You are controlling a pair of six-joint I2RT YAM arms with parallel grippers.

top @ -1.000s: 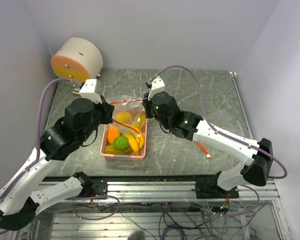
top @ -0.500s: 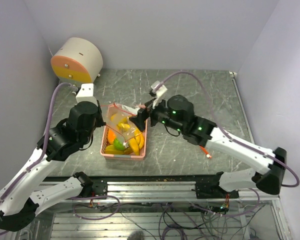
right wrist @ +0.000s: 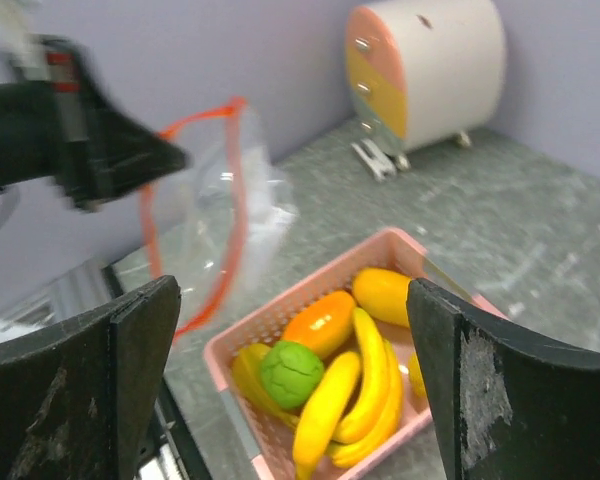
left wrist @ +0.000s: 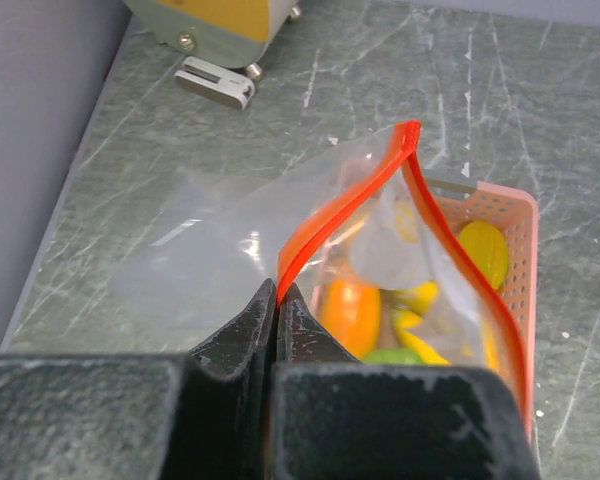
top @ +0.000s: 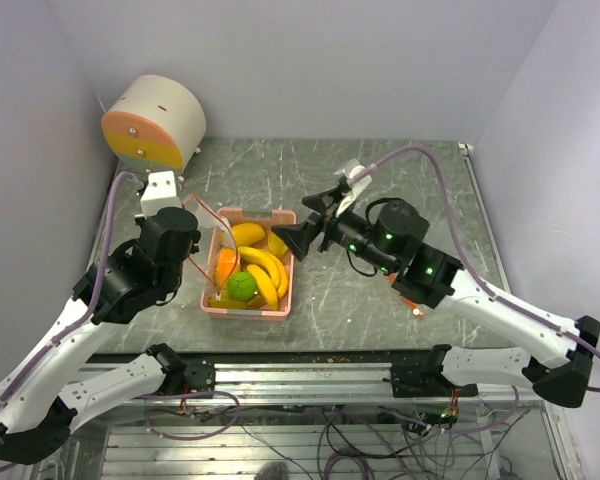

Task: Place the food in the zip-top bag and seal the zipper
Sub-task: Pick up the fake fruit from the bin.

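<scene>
Left gripper (left wrist: 278, 305) pinches the zipper (left wrist: 332, 208), holding the zip-top bag (left wrist: 205, 255) lifted, mouth agape, at nine o'clock of the pink basket (top: 243, 312), where the food (top: 248, 272) lies unbagged. Right gripper (top: 302, 222) hovers at two o'clock, jaws spread, empty. Loading comes next, I judge: it must descend onto one fruit.

The clear, floppy bag (left wrist: 210, 260) is held up just left of the basket (top: 248, 311), pinched midway along one side of its mouth by the left claw (left wrist: 277, 300). Its red-orange zipper (left wrist: 340, 205) is unsealed, the two strips bowed apart in an open loop. The food lies heaped in the basket, outside the bag: yellow bananas (top: 263, 272), an orange fruit (top: 226, 266), a bumpy green ball (top: 242, 286) and a yellow mango piece (top: 247, 234).
</scene>
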